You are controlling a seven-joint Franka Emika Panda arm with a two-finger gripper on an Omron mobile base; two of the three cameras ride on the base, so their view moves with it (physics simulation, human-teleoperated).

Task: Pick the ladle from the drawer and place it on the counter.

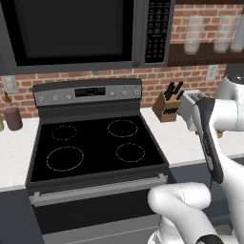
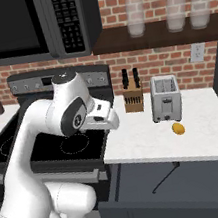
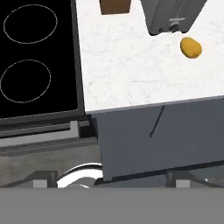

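The ladle [image 2: 166, 177] is a thin dark rod lying slantwise on the floor of the open drawer [image 2: 149, 209], under the counter's front edge. In the hand view the ladle [image 3: 156, 122] lies in the drawer [image 3: 127, 144], above my finger tips. My gripper [image 3: 111, 178] is open, its two tips far apart with nothing between them. The hand [image 2: 106, 117] hovers in front of the left end of the white counter [image 2: 147, 142], beside the stove and higher than the drawer. It touches nothing.
On the counter [image 3: 131, 65] stand a toaster [image 2: 165, 98], a wooden knife block [image 2: 133, 96] and a small yellow fruit-like thing [image 2: 178, 128]. The black stovetop [image 1: 95, 143] lies to the left, with a microwave [image 1: 81, 31] above it. A shelf with glasses hangs on the brick wall.
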